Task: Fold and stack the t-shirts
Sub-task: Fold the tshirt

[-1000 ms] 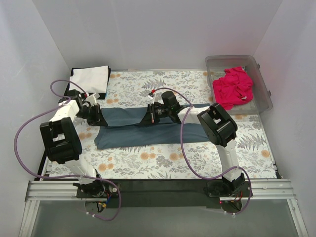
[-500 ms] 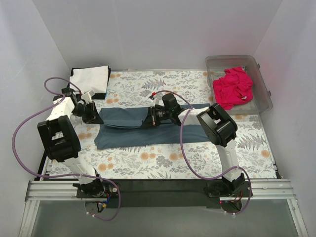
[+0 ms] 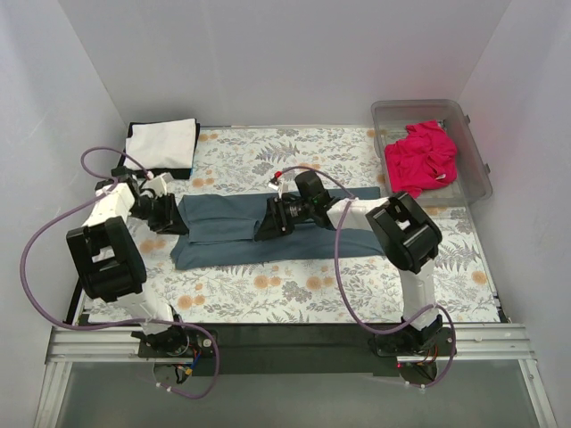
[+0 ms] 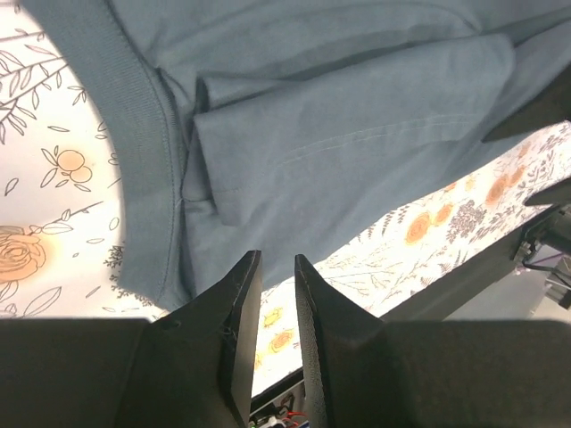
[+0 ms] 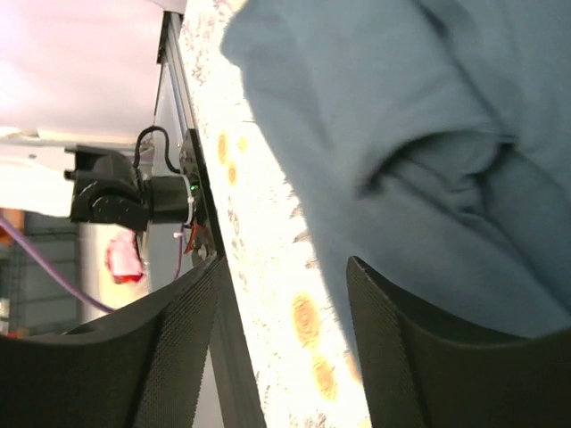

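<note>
Dead centre on the surface, the slate-blue t-shirt (image 3: 227,239) lies stretched from 9 o'clock to 3 o'clock across the floral cloth (image 3: 312,287), doubled lengthwise into a long band. Left tool (image 3: 169,214) is at the shirt's 9 o'clock end, near the ribbed collar. The wrist view shows its fingers parted by only a narrow slit, with nothing between them. The tips hang right where blue fabric meets the floral print. Right tool (image 3: 268,223) is low over the middle of the band, fingers spread wide and empty, with a soft pucker of blue cloth beneath them. Whether either set of tips touches the fabric, I can't tell, but neither tool has hold of anything. Up at 10 o'clock, the white t-shirt (image 3: 162,140) sits folded in a neat rectangle on top of the black t-shirt (image 3: 185,172), and only a dark edge of that one peeks out. Over at 2 o'clock, the magenta-pink t-shirt (image 3: 421,156) lies bunched up in the clear bin (image 3: 479,174).
</note>
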Robot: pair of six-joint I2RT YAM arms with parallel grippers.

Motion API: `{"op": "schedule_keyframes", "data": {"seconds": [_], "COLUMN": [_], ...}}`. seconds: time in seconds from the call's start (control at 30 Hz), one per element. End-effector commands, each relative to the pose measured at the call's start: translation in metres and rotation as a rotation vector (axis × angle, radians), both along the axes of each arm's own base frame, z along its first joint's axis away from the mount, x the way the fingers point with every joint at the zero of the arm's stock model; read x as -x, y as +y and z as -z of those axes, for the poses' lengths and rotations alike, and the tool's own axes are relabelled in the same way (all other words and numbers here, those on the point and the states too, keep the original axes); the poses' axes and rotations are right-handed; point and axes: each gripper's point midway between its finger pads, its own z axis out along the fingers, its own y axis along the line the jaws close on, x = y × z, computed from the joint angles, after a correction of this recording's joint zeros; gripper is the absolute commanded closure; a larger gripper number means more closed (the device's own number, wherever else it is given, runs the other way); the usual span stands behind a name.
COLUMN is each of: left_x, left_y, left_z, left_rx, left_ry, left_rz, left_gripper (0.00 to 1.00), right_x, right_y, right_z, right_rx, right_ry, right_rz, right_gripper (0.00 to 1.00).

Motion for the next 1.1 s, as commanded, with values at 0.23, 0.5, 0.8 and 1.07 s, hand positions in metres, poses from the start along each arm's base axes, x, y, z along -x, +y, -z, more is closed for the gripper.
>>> {"op": "schedule_keyframes", "data": {"seconds": [0.23,0.5,0.8,1.07], "left_x": [-0.007,-0.008,-0.012,-0.07], "left_y": [-0.046,-0.061,-0.063,-0.063], "left_z": [-0.025,0.009,0.047,0.059], "left_rx": [-0.002,-0.203,-0.31,-0.349], "left_ry": [-0.179,-0.135,-0.037,-0.057], "left_rz": [0.096,0.084,0.097,0.133], "left_gripper": [0.8,0.96,1.0,1.0], "right_x": [-0.025,-0.062,-0.046,0.014], "right_y": [-0.058,-0.187,-0.269,-0.288], "right_z": [-0.042,0.013,0.065,0.095], "right_rx": [0.265,0.76,1.094,1.121], "right_ry": [-0.387,-0.549,-0.529,-0.431], "right_rz": [-0.068,-0.051,-0.24,-0.397], "right_gripper": [0.55,0.64,0.88,0.94]}}
